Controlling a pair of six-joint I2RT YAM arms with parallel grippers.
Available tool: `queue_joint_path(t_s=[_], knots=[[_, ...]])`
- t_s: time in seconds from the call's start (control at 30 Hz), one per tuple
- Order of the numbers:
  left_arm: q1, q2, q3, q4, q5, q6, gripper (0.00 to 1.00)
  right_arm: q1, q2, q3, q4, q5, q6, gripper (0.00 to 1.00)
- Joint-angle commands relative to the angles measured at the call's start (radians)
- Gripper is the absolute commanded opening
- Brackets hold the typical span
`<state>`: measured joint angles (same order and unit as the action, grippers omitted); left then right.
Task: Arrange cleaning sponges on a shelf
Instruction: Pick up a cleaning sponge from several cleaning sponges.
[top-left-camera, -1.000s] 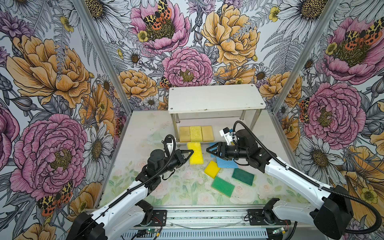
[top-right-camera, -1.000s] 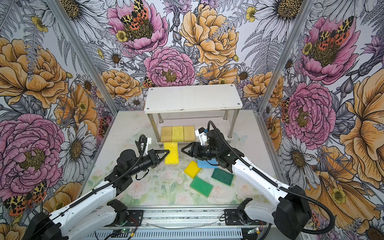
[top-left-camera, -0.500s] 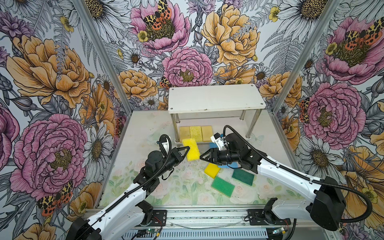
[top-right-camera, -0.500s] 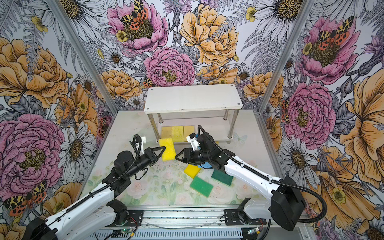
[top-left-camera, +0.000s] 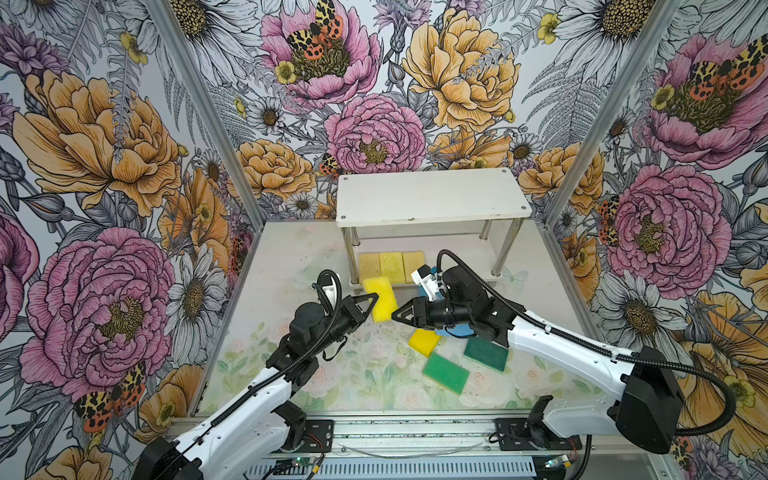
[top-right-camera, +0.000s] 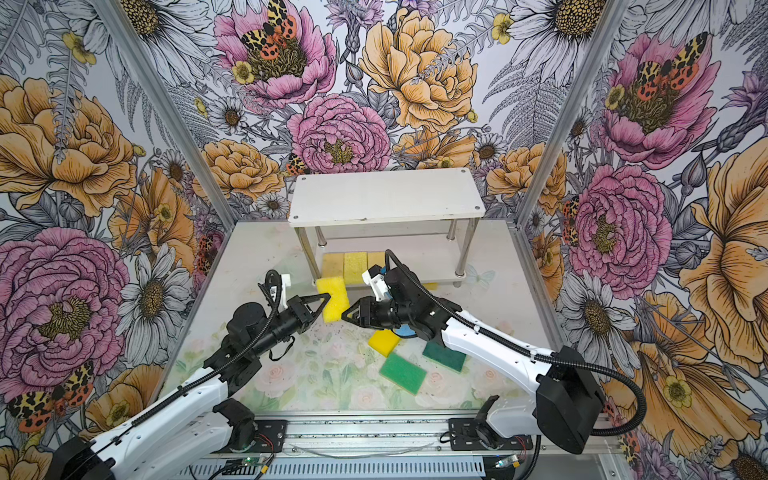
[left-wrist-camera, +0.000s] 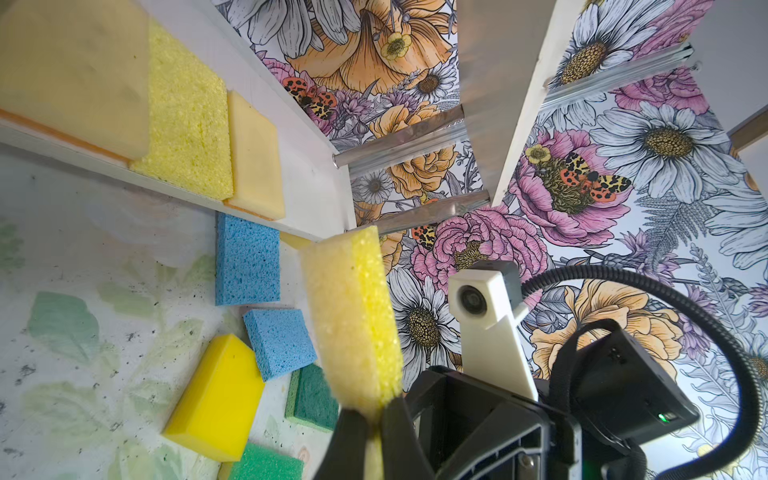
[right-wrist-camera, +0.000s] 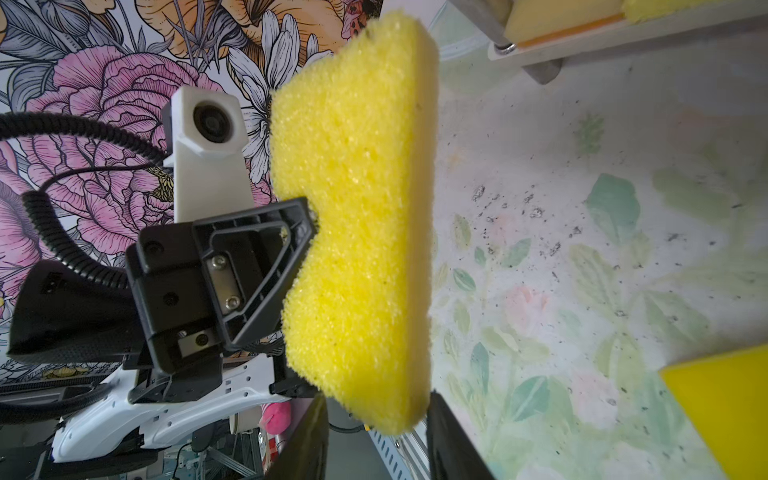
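In both top views my left gripper (top-left-camera: 376, 296) is shut on one edge of a yellow sponge (top-left-camera: 380, 299), held in the air in front of the shelf (top-left-camera: 432, 195). My right gripper (top-left-camera: 394, 318) meets the sponge's other end. In the right wrist view its jaws stand on either side of that sponge (right-wrist-camera: 353, 216) with a gap on one side. Three tan and yellow sponges (top-left-camera: 390, 266) lie side by side on the lower board. On the table lie a yellow sponge (top-left-camera: 424, 341), two green ones (top-left-camera: 446, 372) (top-left-camera: 485, 353) and two blue ones (left-wrist-camera: 247, 259) (left-wrist-camera: 279, 343).
Chrome posts (top-left-camera: 353, 257) stand at the shelf's corners. Floral walls close the cell on three sides, and a metal rail (top-left-camera: 415, 432) runs along the front. A small yellow piece (top-right-camera: 432, 286) shows by the lower board's front edge.
My left gripper has kept the yellow sponge in the air in front of the shelf. My right gripper has swung left to the sponge, and its jaws have narrowed around its end.
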<state>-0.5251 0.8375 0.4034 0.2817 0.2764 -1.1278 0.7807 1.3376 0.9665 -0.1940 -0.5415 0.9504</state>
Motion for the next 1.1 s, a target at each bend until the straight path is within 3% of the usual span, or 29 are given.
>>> queue_joint_path(t_s=[0.0, 0.3, 0.43, 0.6, 0.63, 0.67, 0.77, 0.93, 1.07], knots=[[0.01, -0.02, -0.014, 0.018, -0.003, -0.006, 0.07, 0.007, 0.003, 0.027, 0.034, 0.02, 0.001, 0.37], [0.004, -0.031, -0.03, 0.02, -0.004, -0.013, 0.07, 0.006, 0.006, 0.023, 0.047, 0.028, 0.008, 0.15], [0.002, -0.029, -0.029, 0.023, -0.003, -0.013, 0.07, 0.035, 0.008, 0.023, 0.05, 0.027, 0.011, 0.01], [0.004, -0.028, -0.029, 0.024, -0.001, -0.012, 0.11, 0.036, 0.006, 0.019, 0.05, 0.039, 0.013, 0.0], [0.004, -0.028, -0.03, 0.023, 0.001, -0.011, 0.17, 0.037, 0.002, 0.016, 0.051, 0.046, 0.013, 0.0], [0.009, -0.029, -0.031, 0.021, 0.004, -0.012, 0.3, 0.035, -0.001, 0.012, 0.05, 0.053, 0.013, 0.0], [0.027, -0.034, -0.031, 0.011, 0.017, -0.01, 0.57, 0.03, -0.01, -0.001, 0.048, 0.076, 0.02, 0.0], [0.081, -0.066, -0.03, -0.027, 0.059, -0.006, 0.78, -0.021, -0.047, -0.045, 0.047, 0.104, 0.026, 0.0], [0.128, -0.114, -0.033, -0.084, 0.09, 0.002, 0.81, -0.086, -0.088, -0.086, 0.038, 0.108, 0.024, 0.0]])
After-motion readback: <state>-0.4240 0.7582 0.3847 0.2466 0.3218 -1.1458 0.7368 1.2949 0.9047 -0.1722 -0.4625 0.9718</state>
